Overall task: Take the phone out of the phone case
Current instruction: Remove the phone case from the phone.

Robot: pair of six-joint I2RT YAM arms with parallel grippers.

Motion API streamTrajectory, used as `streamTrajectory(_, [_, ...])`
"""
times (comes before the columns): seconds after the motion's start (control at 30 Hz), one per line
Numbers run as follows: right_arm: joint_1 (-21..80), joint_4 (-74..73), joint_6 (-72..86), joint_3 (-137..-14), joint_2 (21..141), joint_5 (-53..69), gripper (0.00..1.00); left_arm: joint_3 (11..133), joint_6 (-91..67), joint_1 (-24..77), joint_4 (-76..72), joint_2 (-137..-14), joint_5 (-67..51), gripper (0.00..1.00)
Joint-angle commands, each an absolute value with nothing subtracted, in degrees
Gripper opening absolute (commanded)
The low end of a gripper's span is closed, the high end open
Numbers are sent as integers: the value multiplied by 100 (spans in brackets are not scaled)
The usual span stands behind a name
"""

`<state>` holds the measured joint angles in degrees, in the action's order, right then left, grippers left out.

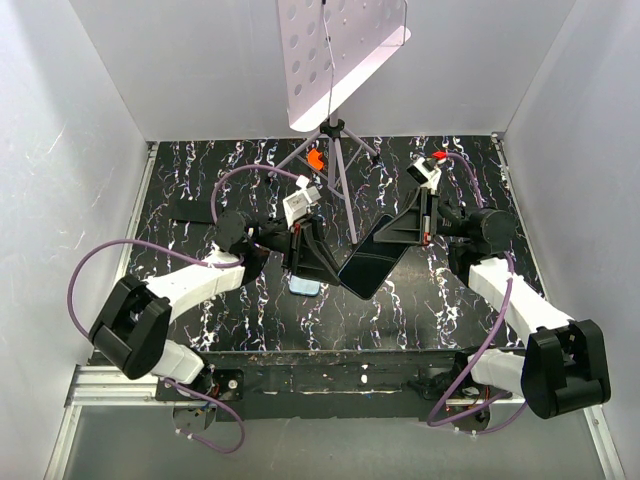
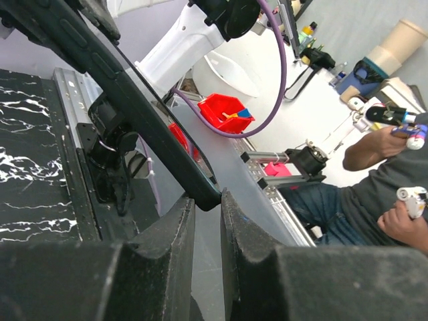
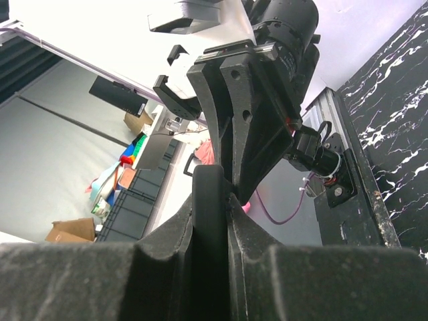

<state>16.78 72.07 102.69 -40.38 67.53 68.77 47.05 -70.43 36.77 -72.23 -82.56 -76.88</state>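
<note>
The phone [image 1: 368, 262] is held aloft, clamped edge-on in the right pincer [image 3: 211, 200] with its lower corner at the clenched left pincer [image 2: 206, 210], apparently so the phone case [image 1: 305, 287], still on the phone, can be freed.

Black marbled tabletop [image 1: 420, 310], tripod [image 1: 334, 128] bearing perforated white panel [image 1: 350, 60], red bin [image 2: 224, 110]

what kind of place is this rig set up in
Probably a robotics lab test cell: white walls box in a black marbled table, and outside it are a seated person holding small handheld devices and a red bin of parts.
</note>
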Motion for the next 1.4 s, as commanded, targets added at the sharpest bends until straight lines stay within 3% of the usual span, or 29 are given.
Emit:
streamTrajectory(0.0, [2127,9193,12199,-4508,6276,5863,1,4772,-5871,3560,-6625,-8596,-6899,0])
streamTrajectory(0.27, [2425,9176,12366,-4491,6275,5581,1,5019,-4239,3542,-5266,-8420,-6662,0])
streamTrajectory(0.47, [2514,9176,12419,-4325,6310,5467,1,5115,-4456,3525,-6074,-8499,-7093,0])
streamTrajectory(0.63, [2531,8940,12305,-4245,6179,5431,1,5238,-3439,3498,-4110,-8166,-6191,0])
streamTrajectory(0.77, [2540,7756,11263,-4228,5776,5301,1,5282,-2821,3507,-2008,-7753,-4758,0])
streamTrajectory(0.83, [2557,7148,10655,-4192,5547,4967,1,5116,-3074,3533,-1680,-7542,-4231,0])
streamTrajectory(0.9, [2627,6130,9847,-4201,5319,4695,1,4801,-3775,3568,-2124,-7305,-4087,0])
streamTrajectory(0.97, [2680,5548,9257,-4253,5221,4457,1,4563,-4444,3638,-2608,-7129,-3956,8])
streamTrajectory(1.07, [2751,5536,9079,-4298,5326,4299,1,4421,-5008,3823,-2743,-7022,-3745,18])
streamTrajectory(1.23, [3040,5502,8563,-4263,5432,3781,1,4386,-5439,4104,-2881,-7189,-3796,26])
streamTrajectory(1.37, [3155,4985,8069,-4368,5353,3534,1,4149,-5932,4236,-3664,-7409,-3990,24])
